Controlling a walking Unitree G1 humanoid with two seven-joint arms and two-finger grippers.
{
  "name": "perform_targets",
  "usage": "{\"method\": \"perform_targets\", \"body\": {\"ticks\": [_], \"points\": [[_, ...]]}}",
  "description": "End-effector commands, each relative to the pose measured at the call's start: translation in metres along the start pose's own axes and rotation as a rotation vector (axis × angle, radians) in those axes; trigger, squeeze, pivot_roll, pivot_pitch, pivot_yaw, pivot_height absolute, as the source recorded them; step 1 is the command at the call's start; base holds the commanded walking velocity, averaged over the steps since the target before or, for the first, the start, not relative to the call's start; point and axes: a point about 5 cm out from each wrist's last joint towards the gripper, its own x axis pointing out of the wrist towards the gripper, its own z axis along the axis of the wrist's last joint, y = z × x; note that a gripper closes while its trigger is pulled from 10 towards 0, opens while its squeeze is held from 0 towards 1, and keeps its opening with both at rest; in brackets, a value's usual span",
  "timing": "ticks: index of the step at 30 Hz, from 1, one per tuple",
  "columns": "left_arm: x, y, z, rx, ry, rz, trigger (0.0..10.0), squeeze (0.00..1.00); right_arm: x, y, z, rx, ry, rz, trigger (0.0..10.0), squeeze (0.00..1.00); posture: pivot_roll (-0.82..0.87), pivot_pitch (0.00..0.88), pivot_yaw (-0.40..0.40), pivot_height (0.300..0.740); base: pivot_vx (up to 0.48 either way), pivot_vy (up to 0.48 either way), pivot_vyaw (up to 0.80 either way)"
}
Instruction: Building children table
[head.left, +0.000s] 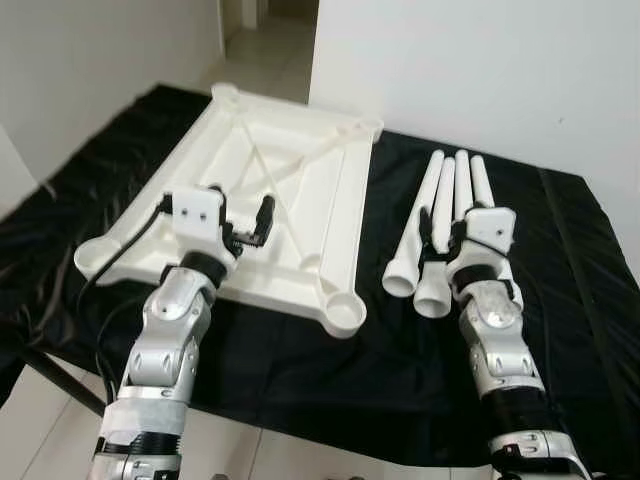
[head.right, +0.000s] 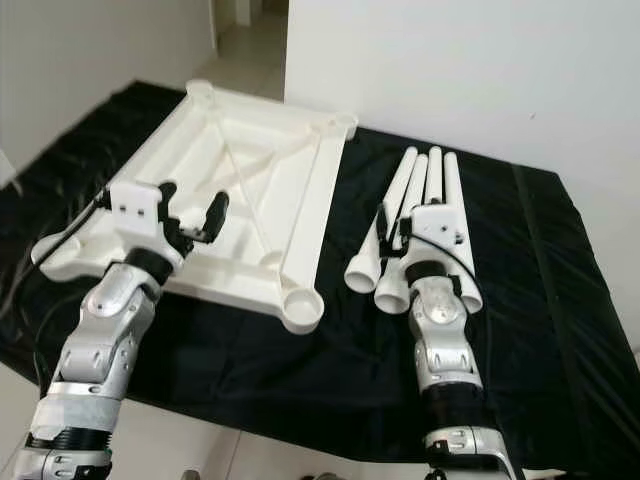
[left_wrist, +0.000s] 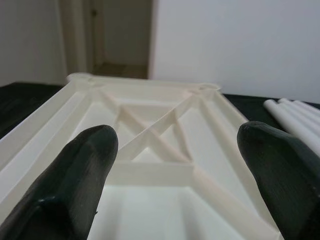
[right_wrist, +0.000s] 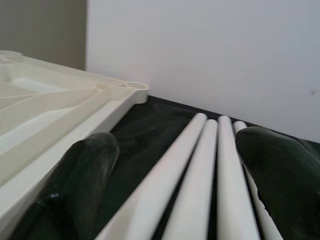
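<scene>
White table legs (head.left: 440, 225) lie side by side, pointing away; right claw (right_wrist: 175, 165) spread above them, left claw (left_wrist: 175, 170) spread.

black cloth (head.left: 560, 260), tabletop (head.left: 300, 190), four legs (head.left: 445, 215)

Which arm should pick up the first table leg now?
Probably the right. The right pincer hangs open directly over the four white legs, while the left pincer is open above the upturned tabletop, farther from them.

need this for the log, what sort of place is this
Probably a room in a home: plain white walls, a doorway to a hall, and a black cloth spread on a table as a work area.
</scene>
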Motion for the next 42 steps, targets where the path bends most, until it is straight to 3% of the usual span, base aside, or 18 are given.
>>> {"method": "perform_targets", "body": {"ticks": [1, 5, 10, 14, 15, 19, 28, 31, 35, 42], "points": [[0.001, -0.009, 0.001, -0.023, 0.009, -0.08, 10.0, 0.0, 0.0, -0.002, -0.002, 0.004, 0.019, -0.006, 10.0, 0.0, 0.09, 0.036, -0.068, 0.74, 0.0, 0.0, 0.0], [0.003, -0.017, -0.001, -0.027, 0.051, -0.144, 10.0, 0.0, 0.003, -0.003, -0.001, 0.012, 0.027, -0.021, 10.0, 0.0, 0.07, 0.036, -0.065, 0.74, 0.0, 0.0, 0.0], [0.004, -0.035, -0.003, -0.025, 0.078, -0.273, 10.0, 0.0, 0.01, -0.008, 0.0, 0.043, 0.082, -0.127, 10.0, 0.0, 0.05, 0.037, -0.052, 0.74, 0.0, 0.0, 0.0], [0.002, -0.049, -0.007, -0.029, 0.1, -0.362, 10.0, 0.0, 0.017, -0.013, -0.002, -0.007, 0.176, -0.25, 10.0, 0.0, 0.05, 0.034, -0.046, 0.74, 0.0, 0.0, 0.0], [0.002, -0.054, -0.006, -0.025, 0.107, -0.387, 10.0, 0.0, 0.019, -0.012, -0.004, 0.045, 0.213, -0.252, 10.0, 0.0, 0.05, 0.031, -0.041, 0.74, 0.0, 0.0, 0.0], [0.001, -0.059, -0.004, -0.015, 0.116, -0.408, 10.0, 0.0, 0.021, -0.01, -0.006, 0.08, 0.265, -0.257, 10.0, 0.0, 0.05, 0.031, -0.039, 0.74, 0.0, 0.0, 0.0], [-0.006, -0.064, -0.005, -0.018, 0.146, -0.421, 10.0, 0.0, 0.016, 0.01, -0.02, 0.119, 0.387, -0.132, 10.0, 0.0, 0.06, 0.033, -0.036, 0.74, 0.0, 0.0, 0.0], [-0.009, -0.066, -0.007, -0.028, 0.157, -0.416, 10.0, 0.0, 0.007, 0.022, -0.027, 0.134, 0.493, -0.074, 10.0, 0.0, 0.06, 0.037, -0.039, 0.74, 0.0, 0.0, 0.0], [-0.01, -0.066, -0.007, -0.031, 0.161, -0.413, 10.0, 0.0, 0.002, 0.024, -0.03, 0.126, 0.546, -0.08, 10.0, 0.0, 0.06, 0.039, -0.039, 0.74, 0.0, 0.0, 0.0], [-0.011, -0.068, -0.002, -0.03, 0.166, -0.441, 10.0, 0.0, -0.001, 0.012, -0.032, 0.156, 0.628, -0.179, 10.0, 0.0, 0.06, 0.045, -0.04, 0.74, 0.0, 0.0, 0.0]]}}
